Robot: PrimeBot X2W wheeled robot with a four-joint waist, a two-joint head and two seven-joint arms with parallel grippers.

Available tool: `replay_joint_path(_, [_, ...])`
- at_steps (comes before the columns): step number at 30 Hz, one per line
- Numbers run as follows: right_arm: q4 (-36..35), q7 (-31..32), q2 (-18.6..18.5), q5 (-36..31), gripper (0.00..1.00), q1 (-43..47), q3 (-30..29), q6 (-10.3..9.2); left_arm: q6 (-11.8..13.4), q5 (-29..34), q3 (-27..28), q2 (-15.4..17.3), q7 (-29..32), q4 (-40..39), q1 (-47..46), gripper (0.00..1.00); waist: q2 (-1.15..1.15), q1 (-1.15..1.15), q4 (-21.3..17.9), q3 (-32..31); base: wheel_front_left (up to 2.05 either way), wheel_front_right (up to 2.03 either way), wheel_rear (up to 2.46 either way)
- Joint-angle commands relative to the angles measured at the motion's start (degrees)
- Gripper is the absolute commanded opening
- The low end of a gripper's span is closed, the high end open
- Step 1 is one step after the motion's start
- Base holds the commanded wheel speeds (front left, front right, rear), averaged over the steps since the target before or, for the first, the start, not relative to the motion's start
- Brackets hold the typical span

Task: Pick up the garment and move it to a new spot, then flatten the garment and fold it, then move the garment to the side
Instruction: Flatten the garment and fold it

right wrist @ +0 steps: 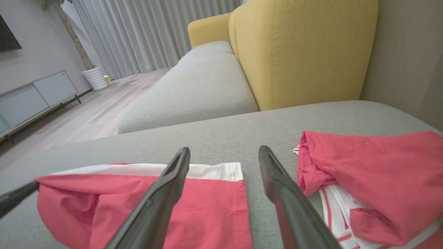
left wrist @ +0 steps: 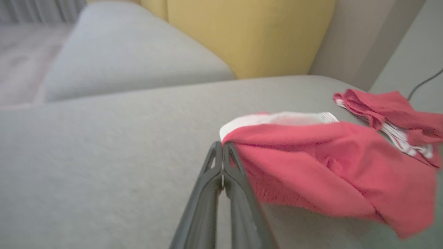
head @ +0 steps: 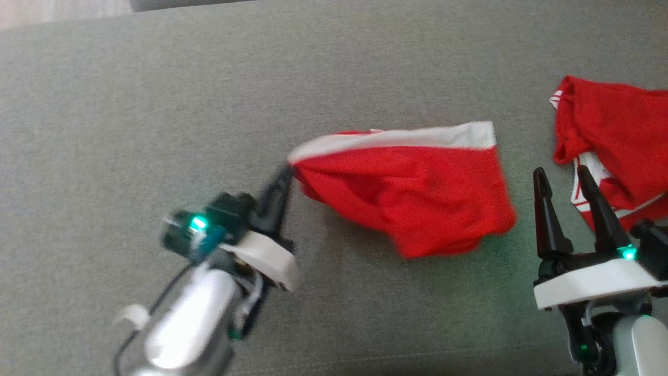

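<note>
Left jaws clamp the band corner of the red cloth garment with white band (head: 407, 198), spread rightward from their tips on the grey fabric sofa seat (head: 156, 104); right jaws gape empty beside its far edge. So thin a pinch could slip. Two garments, counting the crumpled red garment with white stripes (head: 610, 136) beyond the right jaws; two sets of jaws.

My left claw (head: 284, 175) and right claw (head: 561, 177) have long black tapered fingers (head: 545, 219), white wrist plates (head: 595, 284), green lamps (head: 198, 223), silver forearms (head: 193, 318), and a thin black cable (head: 167, 297) on the left.
</note>
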Motion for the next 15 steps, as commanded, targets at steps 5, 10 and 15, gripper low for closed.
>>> replay_joint_path(5, [-1.57,-0.43,0.25,0.9,1.0,-0.41,0.57,0.39,4.06,5.89,4.52,7.27,-1.06,-11.48,-2.98,0.0,0.0,0.0,1.92,-1.01,0.0,0.0,0.0])
replay_joint_path(10, [-1.34,-0.23,0.49,2.2,1.0,-0.22,0.62,0.39,4.87,10.19,3.25,12.93,3.74,-18.52,-1.35,0.0,0.0,0.0,2.84,-1.36,0.0,0.0,0.0])
replay_joint_path(15, [-0.98,-0.26,0.6,2.74,1.0,-0.62,1.06,0.39,1.92,10.84,-3.09,11.73,8.08,-18.52,1.75,0.0,0.0,0.0,2.53,-1.01,0.0,0.0,0.0])
